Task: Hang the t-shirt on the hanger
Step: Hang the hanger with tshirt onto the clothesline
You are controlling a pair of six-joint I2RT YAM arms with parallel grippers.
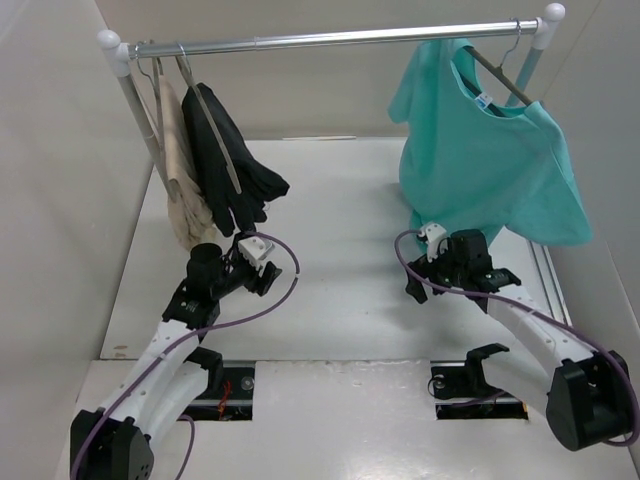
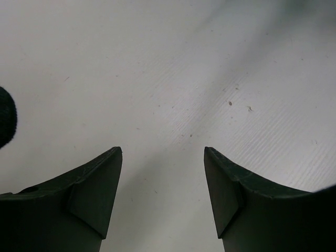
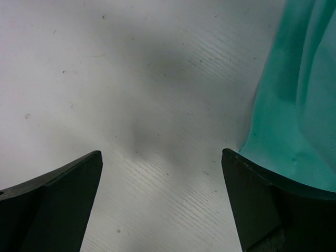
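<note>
You have a white table point(image 1: 340, 300) boxed in by pale walls, with a chrome rail point(image 1: 330, 38) across the far side. At 10 o'clock in the top view, a beige garment point(image 1: 178, 175) and a black garment point(image 1: 225, 160) hang on their own hangers. At 2 o'clock the t-shirt point(image 1: 490, 170) hangs from the rail on the hanger point(image 1: 503, 78), neck label showing and hem draped low towards the table.

Only one sloping arm and the hook of the hanger show; the teal cloth covers the rest. The shirt's lower hem is hidden behind your right arm. In the left wrist view a dark rounded shape is cut off at 9 o'clock, and you cannot tell what it is.

Your left gripper point(image 2: 163, 149) is spread wide over bare table, gripping and touching nothing. Your right gripper point(image 3: 161, 152) is spread wider still, with nothing between its fingers. The teal cloth falls just beside its finger at 3 o'clock. Whether the cloth brushes that finger is not clear.
</note>
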